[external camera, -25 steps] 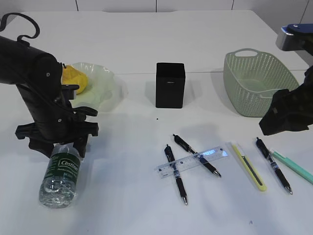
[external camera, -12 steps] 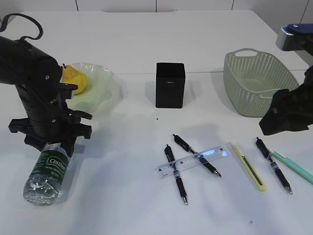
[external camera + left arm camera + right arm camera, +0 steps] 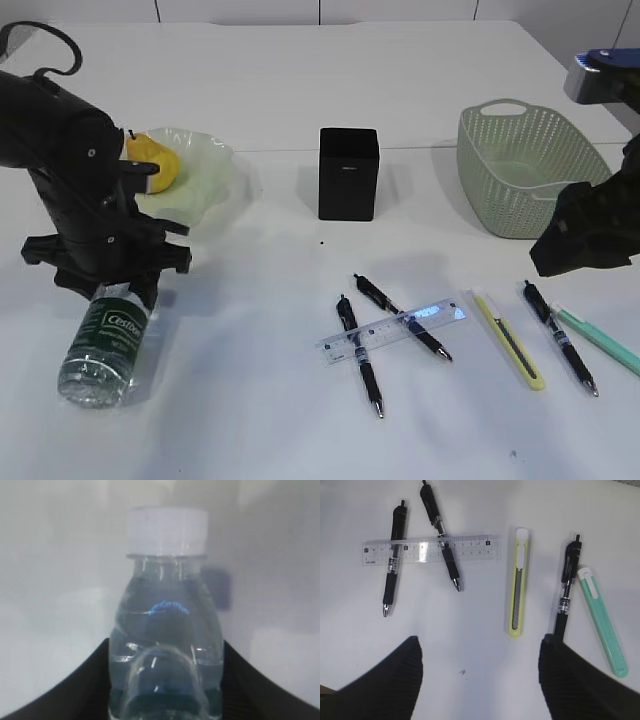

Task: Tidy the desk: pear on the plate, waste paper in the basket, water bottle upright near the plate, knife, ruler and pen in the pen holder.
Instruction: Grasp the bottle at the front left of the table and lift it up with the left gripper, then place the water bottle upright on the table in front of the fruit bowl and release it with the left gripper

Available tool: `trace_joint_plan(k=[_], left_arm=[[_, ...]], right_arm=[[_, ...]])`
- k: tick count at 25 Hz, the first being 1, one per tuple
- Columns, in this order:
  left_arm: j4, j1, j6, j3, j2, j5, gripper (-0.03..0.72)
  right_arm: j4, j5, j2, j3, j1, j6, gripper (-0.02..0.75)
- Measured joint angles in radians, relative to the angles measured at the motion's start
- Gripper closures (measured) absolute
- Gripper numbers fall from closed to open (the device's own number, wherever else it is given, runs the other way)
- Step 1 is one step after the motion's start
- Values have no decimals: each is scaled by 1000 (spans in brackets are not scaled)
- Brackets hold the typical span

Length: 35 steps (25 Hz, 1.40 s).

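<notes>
White tabletop, the desk (image 3: 300,80), fills the exterior view. At the left, the black left arm bends down steeply, its wrist pointing at the surface, and the left gripper (image 3: 118,290) is clamped around the neck end of the water bottle (image 3: 100,345). That clear bottle with a dark green label lies tilted, its base resting on the desk toward the viewer and its capped end raised into the gripper. In the left wrist view the white cap and clear shoulders of the bottle (image 3: 166,630) sit between the two dark fingers (image 3: 60,690).

Just behind the arm, the yellow pear (image 3: 152,160) rests on the pale green plate (image 3: 205,175).

At the right edge, the right arm hangs above the desk with its right gripper (image 3: 480,675) spread wide and holding nothing (its wrist camera looks straight down). Below it lie the clear ruler (image 3: 430,549), resting across two black pens (image 3: 393,557), then the pale yellow knife (image 3: 518,582), another black pen (image 3: 566,587) and a mint-green knife (image 3: 602,620).

The black pen holder (image 3: 348,173) stands mid-desk; the sage-green basket (image 3: 525,165) stands to its right.
</notes>
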Motion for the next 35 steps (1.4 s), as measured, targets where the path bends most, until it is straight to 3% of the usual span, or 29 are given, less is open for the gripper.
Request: trace_joint_plan(k=[7,16,24,35], left_arm=[[115,0,0,48,-133,-130,305],[224,3,0,400,-373,-476,305],[277,141,0,649,-530,-892,305],[321,167,82,687,-481,-1308,305]], right_arm=[[0,4,0,0,0,0,203],[0,68,0,0,0,0,204],[2,97,0,0,0,7,205],[10,145,0,0,0,21,205]])
